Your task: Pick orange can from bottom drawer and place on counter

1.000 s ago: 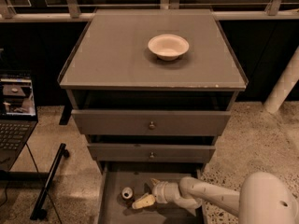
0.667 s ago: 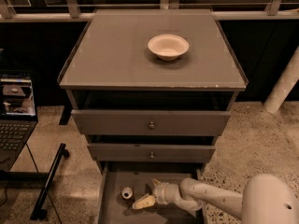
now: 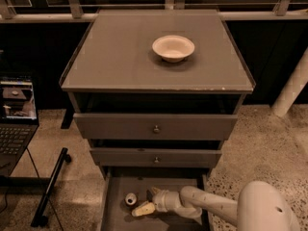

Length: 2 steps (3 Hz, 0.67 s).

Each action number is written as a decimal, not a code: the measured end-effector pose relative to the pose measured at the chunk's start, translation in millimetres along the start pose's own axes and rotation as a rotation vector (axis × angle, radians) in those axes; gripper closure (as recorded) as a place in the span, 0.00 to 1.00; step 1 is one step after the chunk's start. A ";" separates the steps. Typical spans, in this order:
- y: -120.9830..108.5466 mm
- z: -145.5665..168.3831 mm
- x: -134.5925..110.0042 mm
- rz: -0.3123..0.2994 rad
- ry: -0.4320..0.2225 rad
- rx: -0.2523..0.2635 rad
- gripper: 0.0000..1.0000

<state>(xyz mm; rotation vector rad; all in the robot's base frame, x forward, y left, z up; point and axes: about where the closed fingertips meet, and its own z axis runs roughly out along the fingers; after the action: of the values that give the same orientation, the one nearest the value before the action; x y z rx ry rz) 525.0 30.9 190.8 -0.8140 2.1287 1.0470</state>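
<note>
Gaping nr orange can (image 3: pixel 130 199) — pale fingers (image 3: pixel 143 209)

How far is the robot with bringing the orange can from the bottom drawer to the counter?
Done: the bottom drawer is open. In hand: the gripper is inside it, just right of the orange can, which stands on the drawer floor, not lifted yet. Left: grasping the can, lifting it out and placing it on the counter, where a bowl sits.

The broad grey counter (image 3: pixel 120 57) looks smooth and matt. So does the shallow grey bottom drawer (image 3: pixel 115 211), where the pale, smooth-shelled gripper (image 3: pixel 148 200) lies beside the small orange can (image 3: pixel 130 199) with its silvery metal top. The speckled floor (image 3: pixel 269 143) looks rough.
</note>
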 end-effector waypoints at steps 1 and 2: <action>-2.9 19.5 1.2 0.006 -0.003 -0.027 0.00; -3.2 31.5 -4.0 -0.007 -0.020 -0.036 0.00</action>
<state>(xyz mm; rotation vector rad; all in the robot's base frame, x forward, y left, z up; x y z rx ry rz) 537.9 56.5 176.9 -0.8244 2.0944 1.0877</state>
